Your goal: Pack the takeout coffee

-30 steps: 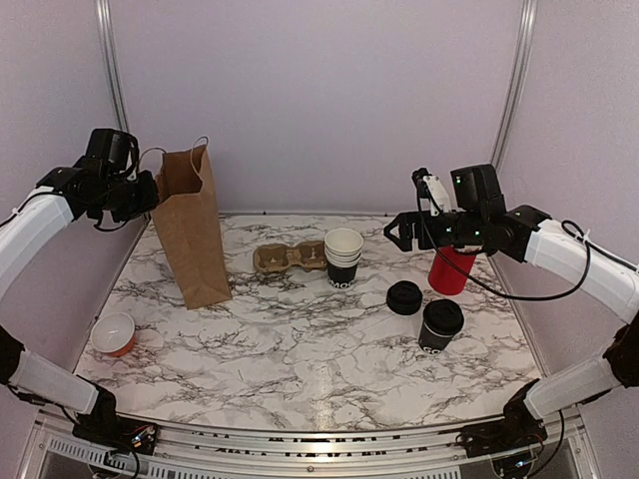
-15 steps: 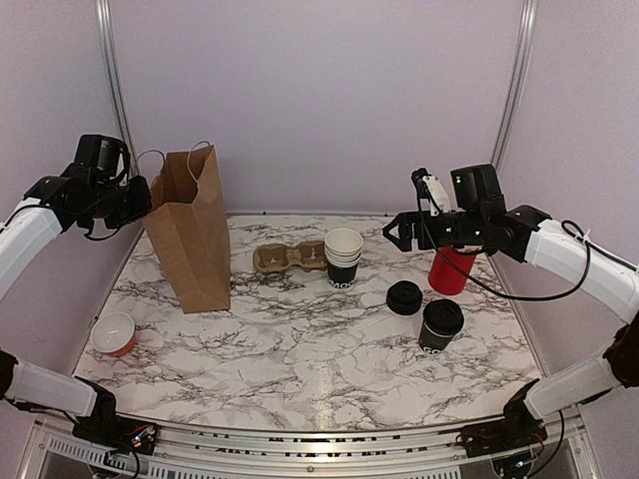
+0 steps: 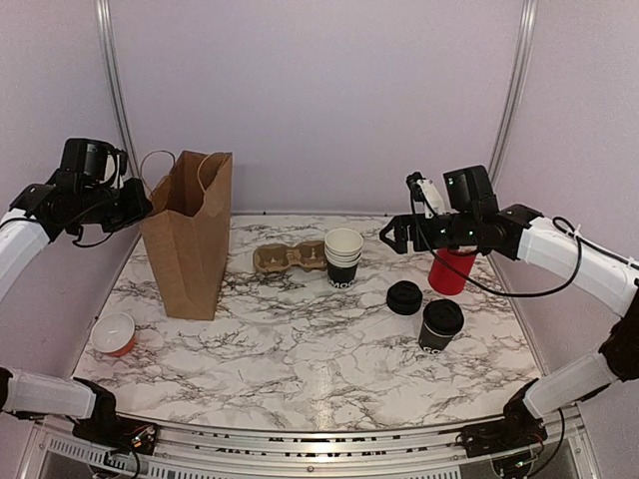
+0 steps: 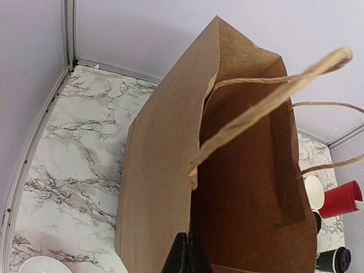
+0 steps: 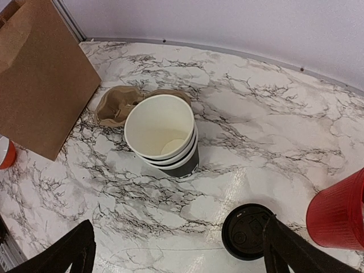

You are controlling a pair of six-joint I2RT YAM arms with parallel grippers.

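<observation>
At the right of the marble table (image 3: 300, 369), the takeout coffee (image 3: 440, 326) stands upright with its lid on, just beside a loose black lid (image 3: 404, 297) and near the red cup (image 3: 451, 269). The right pincer (image 5: 182, 256) hangs above the table, fingers spread wide and holding nothing, over the stretch between the stack of lidless cups (image 3: 343, 257) and the loose lid. The left pincer (image 4: 182, 254) is clamped tight on the brown paper bag (image 3: 190, 239), seemingly at its near rim. The bag stands open at the far left.
</observation>
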